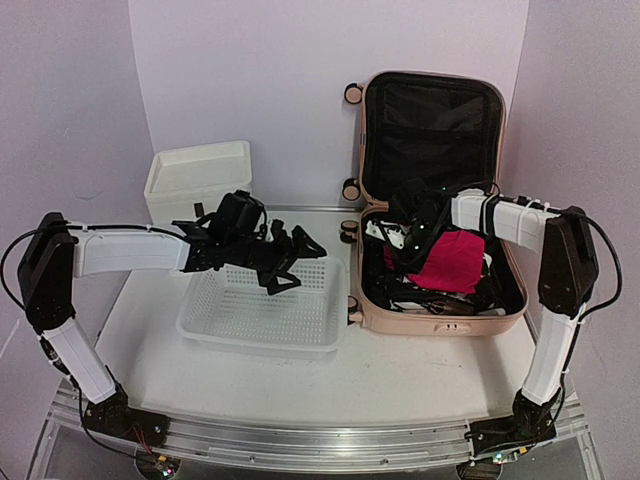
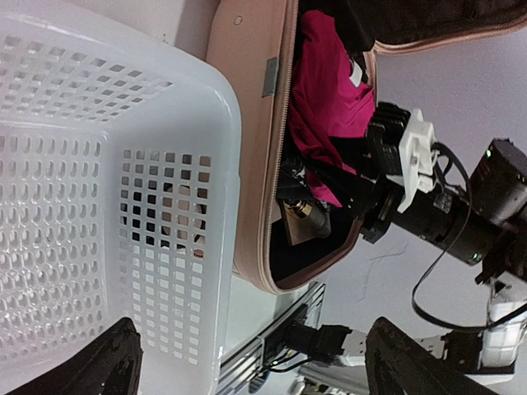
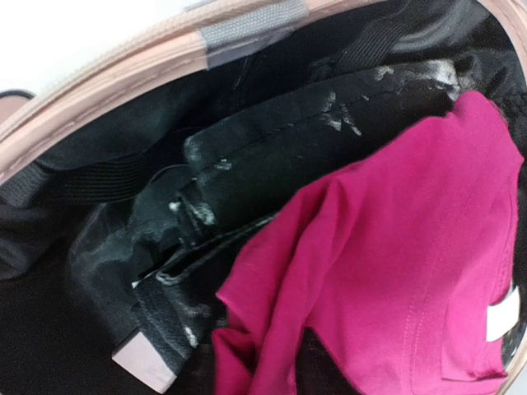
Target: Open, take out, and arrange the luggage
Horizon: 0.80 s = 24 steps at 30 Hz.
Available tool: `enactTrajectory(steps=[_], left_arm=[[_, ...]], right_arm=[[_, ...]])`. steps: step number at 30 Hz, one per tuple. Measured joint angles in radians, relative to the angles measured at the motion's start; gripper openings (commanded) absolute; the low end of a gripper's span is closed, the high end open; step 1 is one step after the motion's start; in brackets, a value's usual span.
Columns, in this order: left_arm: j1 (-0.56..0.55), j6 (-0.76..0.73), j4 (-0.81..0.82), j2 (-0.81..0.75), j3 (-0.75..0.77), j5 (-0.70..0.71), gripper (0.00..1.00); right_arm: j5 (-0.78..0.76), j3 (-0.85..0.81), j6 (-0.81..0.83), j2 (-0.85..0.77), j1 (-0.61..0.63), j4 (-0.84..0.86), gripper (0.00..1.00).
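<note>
Luggage (image 1: 432,322) lies open on the right of the table (image 1: 400,375), its lid (image 1: 430,120) upright against the back wall, so the packed half faces up for reaching in; white basket (image 1: 260,338) sits just beside its left wall, presumably where the contents are to go; white drawer unit (image 1: 195,175) stands behind the basket. My left gripper (image 1: 293,265) hovers over the basket with the jaws spread wide and nothing between them; I judge it is waiting out of the way while the other arm works. My right gripper (image 1: 410,235) is down inside the luggage, by the magenta shirt (image 1: 452,262); whether its jaws are closed on cloth I cannot tell, since it is dark on dark from above and its own camera shows only the fingertips, with magenta cloth between them. That wrist view does give the packing close up: a crumpled black garment (image 3: 247,181) beside and partly under the shirt, and a white label (image 3: 502,317) near the shirt's edge. The left wrist view adds the side angle: my right wrist leaning in over the rim, and a small brassy object (image 2: 306,218) low in the case, which I cannot identify.
</note>
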<state>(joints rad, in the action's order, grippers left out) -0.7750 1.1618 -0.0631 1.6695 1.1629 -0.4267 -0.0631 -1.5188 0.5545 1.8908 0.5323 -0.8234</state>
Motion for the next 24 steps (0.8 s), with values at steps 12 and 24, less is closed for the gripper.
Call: enactTrajectory(steps=[12, 24], left_arm=[[-0.006, 0.351, 0.066, 0.19, 0.138, -0.05, 0.91], [-0.072, 0.548, 0.083, 0.34, 0.34, 0.023, 0.89]], right_arm=[[0.088, 0.046, -0.056, -0.023, -0.003, 0.045, 0.0], [0.116, 0.163, -0.119, -0.13, -0.006, 0.172, 0.0]])
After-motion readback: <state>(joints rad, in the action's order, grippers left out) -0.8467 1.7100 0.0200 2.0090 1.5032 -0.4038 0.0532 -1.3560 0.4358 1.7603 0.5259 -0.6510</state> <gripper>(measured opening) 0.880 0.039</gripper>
